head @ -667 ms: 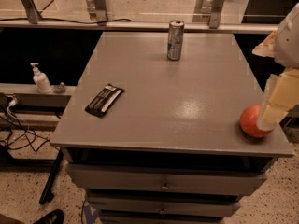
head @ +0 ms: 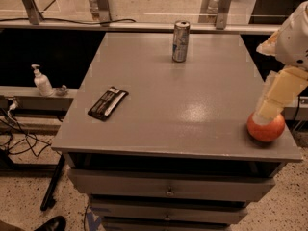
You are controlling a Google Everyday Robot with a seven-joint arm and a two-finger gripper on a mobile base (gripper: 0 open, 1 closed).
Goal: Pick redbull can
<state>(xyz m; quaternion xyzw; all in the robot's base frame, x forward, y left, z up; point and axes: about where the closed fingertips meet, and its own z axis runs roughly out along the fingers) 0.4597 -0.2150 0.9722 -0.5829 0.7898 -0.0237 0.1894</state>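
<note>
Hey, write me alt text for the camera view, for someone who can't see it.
A slim silver and blue drink can stands upright near the far edge of a grey table. The robot's claw hangs by an apple at the near right corner, well away from the can. A flat black packet lies near the left edge.

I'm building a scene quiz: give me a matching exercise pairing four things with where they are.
Things:
1. redbull can
2. black packet
3. apple
4. end effector

Places:
A. front right corner of the table
B. upright near the table's far edge
C. lying flat on the table's left side
D. close over the apple, at the right

Pairs: 1-B, 2-C, 3-A, 4-D
</note>
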